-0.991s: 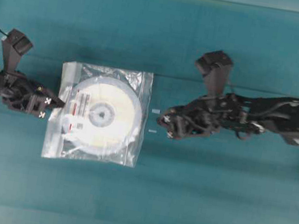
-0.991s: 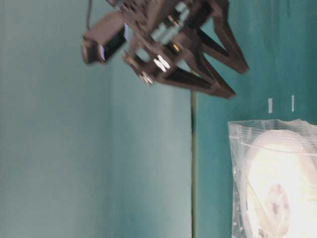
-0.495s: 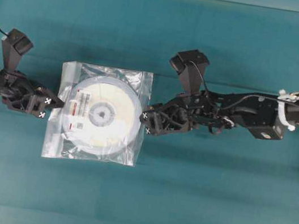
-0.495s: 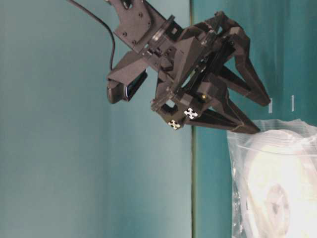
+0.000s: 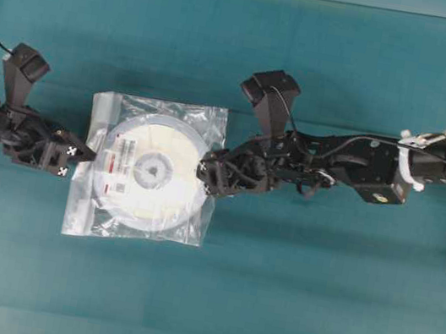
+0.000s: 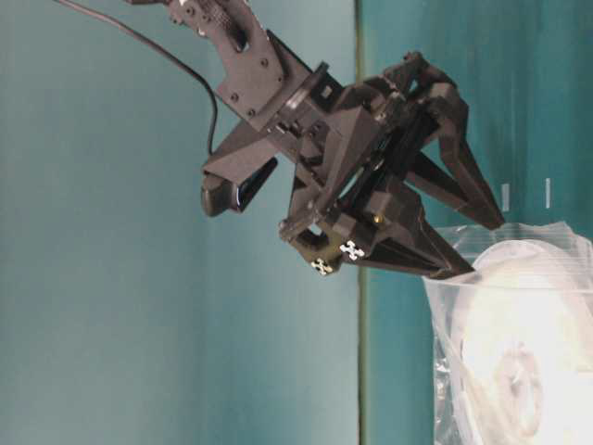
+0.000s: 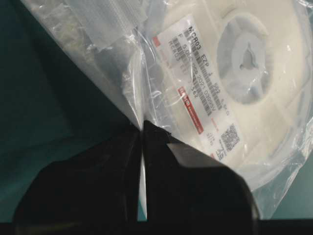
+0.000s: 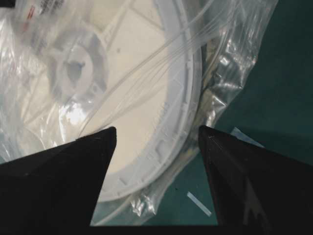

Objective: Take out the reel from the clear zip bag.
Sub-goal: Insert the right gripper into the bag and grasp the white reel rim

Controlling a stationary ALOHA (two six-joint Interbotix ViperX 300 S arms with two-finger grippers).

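The right gripper (image 5: 205, 173) is coming in from the right of the overhead view — a second ago it was hanging well clear of the clear zip bag (image 5: 147, 170), and now its claw is standing wide apart right over the bag's right edge, the two dark fingers straddling the rim of the reel (image 8: 146, 98) in the right wrist view. Nothing is gripped there yet; I'd say it is lining up to reach for the reel's edge or the bag's mouth, and that is the step the whole extraction hangs on. Over at the left, the left gripper (image 5: 79, 154) is sitting exactly where it was, claw pinched together on the bag's left edge — the left wrist view shows a fold of plastic squeezed between the fingers (image 7: 190, 171), so the bag is being anchored for the pull. The reel (image 5: 150, 173) is lying flat inside the bag, left of centre on the teal table (image 5: 312, 302), entirely enclosed as far as I can tell. It is looking white at the rim, cream inside, with a small grey hub and a label (image 7: 203, 98) carrying red stripes and black print. The bag is looking crinkled and glossy, barely bigger than the disc.
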